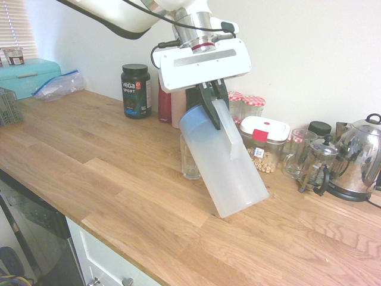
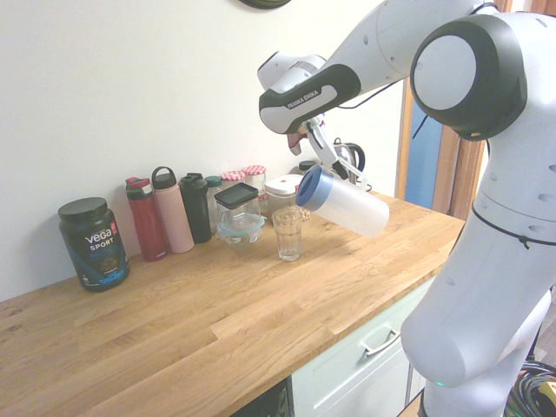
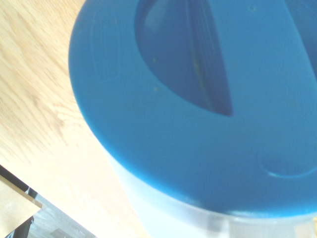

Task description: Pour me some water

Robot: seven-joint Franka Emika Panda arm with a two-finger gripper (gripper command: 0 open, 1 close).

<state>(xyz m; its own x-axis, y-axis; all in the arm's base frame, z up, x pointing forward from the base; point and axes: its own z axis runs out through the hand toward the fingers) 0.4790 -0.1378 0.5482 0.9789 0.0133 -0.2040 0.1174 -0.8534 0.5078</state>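
A home kitchen is shown: a long wooden counter (image 1: 119,179), a shiny steel kettle (image 1: 359,161), a glass French press (image 1: 317,165) and pale cabinet drawers (image 2: 365,365) are seen.

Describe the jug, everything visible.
The jug is tall, frosted-white translucent plastic, with a blue lid and a side handle. It hangs tilted in the air, lid end raised and leaning toward the glass on the wooden counter, base lower. The pincer, shut on the handle, is all that touches it. No stream of water shows.
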